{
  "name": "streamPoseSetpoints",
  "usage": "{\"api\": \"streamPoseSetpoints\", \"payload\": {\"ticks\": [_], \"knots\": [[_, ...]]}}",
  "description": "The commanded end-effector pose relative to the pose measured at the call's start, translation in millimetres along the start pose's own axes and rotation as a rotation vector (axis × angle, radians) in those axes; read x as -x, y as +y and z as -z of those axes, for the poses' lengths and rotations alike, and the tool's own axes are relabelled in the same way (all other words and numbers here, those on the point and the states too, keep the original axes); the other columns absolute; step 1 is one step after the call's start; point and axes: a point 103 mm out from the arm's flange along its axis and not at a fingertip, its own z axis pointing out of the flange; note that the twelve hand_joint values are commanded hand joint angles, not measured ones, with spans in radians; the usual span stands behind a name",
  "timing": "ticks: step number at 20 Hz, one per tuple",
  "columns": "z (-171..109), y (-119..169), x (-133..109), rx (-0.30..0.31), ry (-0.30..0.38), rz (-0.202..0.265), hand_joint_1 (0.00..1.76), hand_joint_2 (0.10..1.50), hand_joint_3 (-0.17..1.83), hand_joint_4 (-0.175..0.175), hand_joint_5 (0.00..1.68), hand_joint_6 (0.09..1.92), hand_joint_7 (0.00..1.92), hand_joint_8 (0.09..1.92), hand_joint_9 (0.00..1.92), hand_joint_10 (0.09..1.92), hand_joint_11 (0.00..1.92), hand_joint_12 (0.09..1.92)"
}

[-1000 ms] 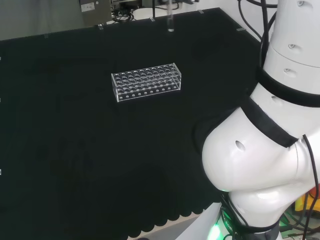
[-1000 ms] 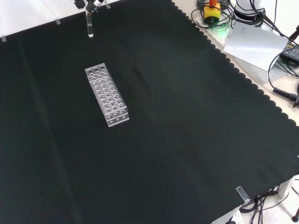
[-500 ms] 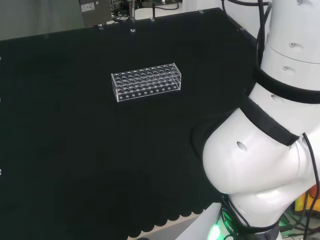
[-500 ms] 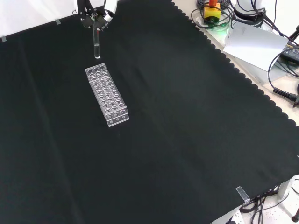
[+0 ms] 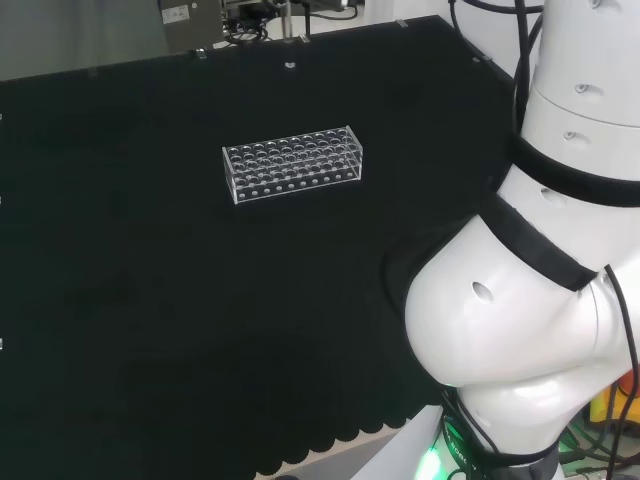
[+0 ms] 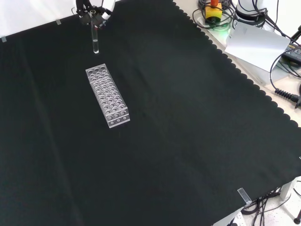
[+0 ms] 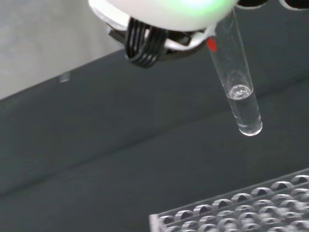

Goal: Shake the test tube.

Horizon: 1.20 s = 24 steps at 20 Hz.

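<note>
The test tube [image 6: 95, 41] is hanging upright in the air at the far edge of the cloth, at about 11 o'clock in the front view, held by its upper end. It is sitting just beyond the far short end of the rack [image 6: 107, 95], clear of it and not touching. The hand [image 6: 93, 10] is gripping the tube's top, its dark fingers curled round the glass; the lower length of the tube is hanging free below them. In the wrist view the tube [image 7: 236, 79] is tilting slightly, with a small amount of clear liquid pooling in its rounded bottom.

Judgement on the step in hand: the shaking appears to be under way or about to be. To do it well, the strokes are best kept short and sideways, with the tube near upright so the liquid is staying low and away from the open mouth. The tube's tip should be kept well above the rack and clear of its end wall.

Materials: the tube is thin clear glass, smooth, cylindrical, round-bottomed, and likely slippery. The rack is clear rigid plastic, a long rectangular block with rows of round holes, all apparently empty. The cloth [image 6: 188, 141] is matte black with a scalloped edge.
</note>
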Motion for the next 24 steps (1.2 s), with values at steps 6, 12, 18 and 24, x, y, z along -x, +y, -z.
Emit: {"api": "streamPoseSetpoints", "payload": {"ticks": [6,12,18,24], "knots": [[28,4,144,0.04,-0.08,-0.367,1.23,0.67,0.6,-0.175,1.33,0.53,1.74,0.45,1.62,0.52,1.23,0.83],[49,0,174,0.084,-0.097,-0.437,1.23,0.67,0.6,-0.175,1.33,0.53,1.74,0.45,1.62,0.52,1.23,0.83],[41,2,158,0.07,-0.097,-0.396,1.23,0.67,0.61,-0.175,1.33,0.53,1.74,0.45,1.62,0.52,1.23,0.83],[14,7,103,0.018,-0.039,-0.285,1.23,0.67,0.61,-0.175,1.33,0.53,1.74,0.45,1.62,0.52,1.23,0.83]]}}
